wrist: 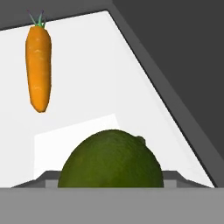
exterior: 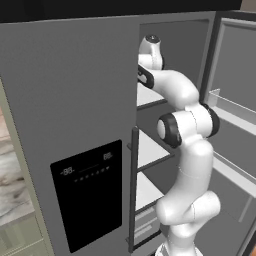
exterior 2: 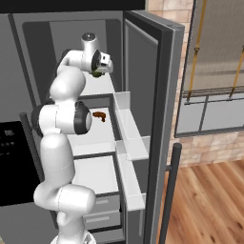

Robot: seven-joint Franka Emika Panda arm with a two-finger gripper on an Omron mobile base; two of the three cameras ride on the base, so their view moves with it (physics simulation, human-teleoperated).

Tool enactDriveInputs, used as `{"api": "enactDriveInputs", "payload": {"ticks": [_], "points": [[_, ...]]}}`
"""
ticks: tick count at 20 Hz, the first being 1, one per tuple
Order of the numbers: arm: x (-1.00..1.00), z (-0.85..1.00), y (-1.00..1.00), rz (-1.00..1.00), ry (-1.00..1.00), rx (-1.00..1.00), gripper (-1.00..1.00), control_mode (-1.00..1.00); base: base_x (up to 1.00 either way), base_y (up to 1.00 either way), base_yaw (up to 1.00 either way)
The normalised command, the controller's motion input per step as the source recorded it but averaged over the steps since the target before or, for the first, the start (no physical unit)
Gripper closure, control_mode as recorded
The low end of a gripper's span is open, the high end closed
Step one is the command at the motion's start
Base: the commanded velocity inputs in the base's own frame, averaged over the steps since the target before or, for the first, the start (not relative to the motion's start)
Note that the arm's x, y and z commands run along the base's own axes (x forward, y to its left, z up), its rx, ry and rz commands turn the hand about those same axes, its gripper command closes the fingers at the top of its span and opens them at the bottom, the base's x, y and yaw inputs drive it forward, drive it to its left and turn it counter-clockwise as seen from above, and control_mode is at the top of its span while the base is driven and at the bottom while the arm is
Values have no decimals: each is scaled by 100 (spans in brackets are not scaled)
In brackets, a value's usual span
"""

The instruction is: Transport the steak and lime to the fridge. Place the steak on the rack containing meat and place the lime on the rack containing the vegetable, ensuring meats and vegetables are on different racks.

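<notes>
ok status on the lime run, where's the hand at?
Hand over the fridge's upper rack, holding the lime. Carrot lies on that rack, apart from the lime. Steak on the rack below. Nothing in the way.

Bare white upper shelf (wrist: 113, 74) lies open beside the long orange carrot (wrist: 38, 65); the dark-grey fridge wall (wrist: 183, 61) bounds its other side.

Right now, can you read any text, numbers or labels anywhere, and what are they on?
"88": on the fridge dispenser panel, top left, as far as it can be read.
"88": same panel, top right, also blurred.
Row of small marks beneath: too small to read.
Nothing else carries text.
</notes>
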Motion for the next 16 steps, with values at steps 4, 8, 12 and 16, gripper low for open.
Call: {"api": "enactDriveInputs", "payload": {"ticks": [4,8,12,16], "points": [[-17,-90,10,0,8,-4,100,-100,0,0,0],[-66,-98,4,1,6,-9,100,-100,0,0,0],[-99,-100,9,2,2,-9,100,-100,0,0,0],[-91,-86,7,1,4,-5,100,-100,0,0,0]]}}
